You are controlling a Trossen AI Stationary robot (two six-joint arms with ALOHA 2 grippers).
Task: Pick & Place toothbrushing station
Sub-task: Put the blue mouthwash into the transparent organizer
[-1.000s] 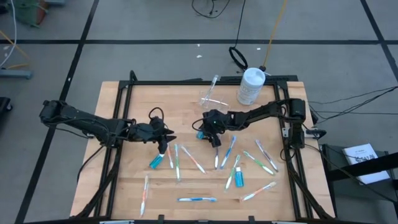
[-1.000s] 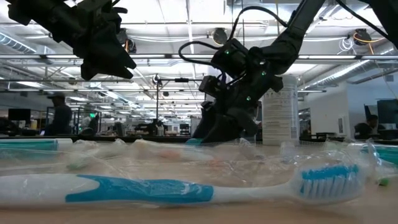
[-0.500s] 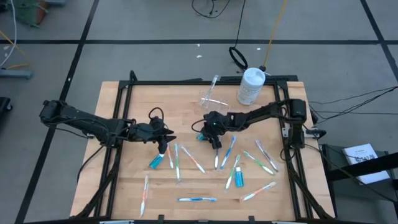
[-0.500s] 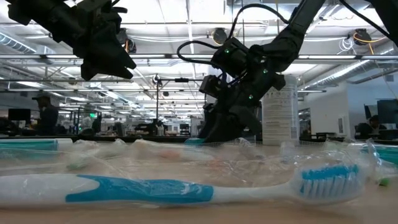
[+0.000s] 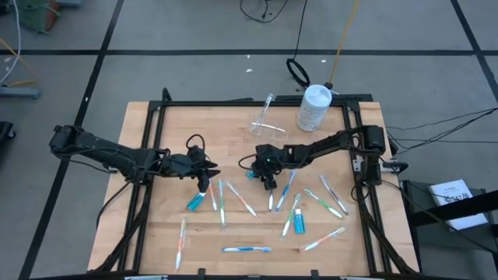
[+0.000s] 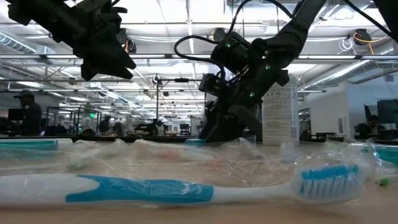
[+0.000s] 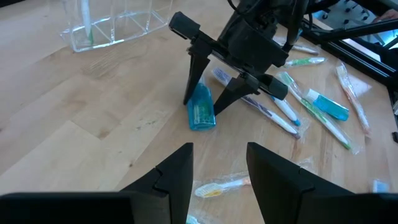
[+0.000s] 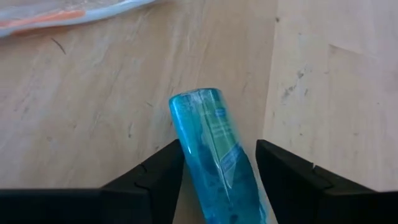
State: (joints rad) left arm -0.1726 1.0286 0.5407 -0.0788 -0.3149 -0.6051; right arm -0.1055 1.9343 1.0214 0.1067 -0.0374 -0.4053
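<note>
The clear plastic holder [image 5: 264, 124] stands at the table's far middle with one toothbrush [image 5: 269, 103] in it; it also shows in the left wrist view [image 7: 112, 25]. Several pastel toothbrushes [image 5: 233, 198] and blue toothpaste tubes [image 5: 194, 202] lie scattered on the wood. My right gripper [image 5: 267, 183] is open and points down, with its fingers on either side of a blue tube [image 8: 214, 143] that lies flat on the table [image 7: 201, 112]. My left gripper [image 5: 204, 179] is open and empty, hovering above the table left of it. My right gripper stands with one finger [image 8: 158, 177] on each long side of the blue tube, coming from above. The tube lies flat on the table. I cannot tell whether either finger touches it.
A large white bottle [image 5: 314, 107] stands at the far right beside the holder. A wrapped toothbrush with a blue handle [image 6: 186, 190] lies near the front edge. Another blue tube [image 5: 298, 222] lies at the near right. Bare wood shows at the table's far left.
My right gripper has shifted a little toward the table's near edge, over the blue tube, with its wrist tipping more upright. The tube has stayed flat on the table.
</note>
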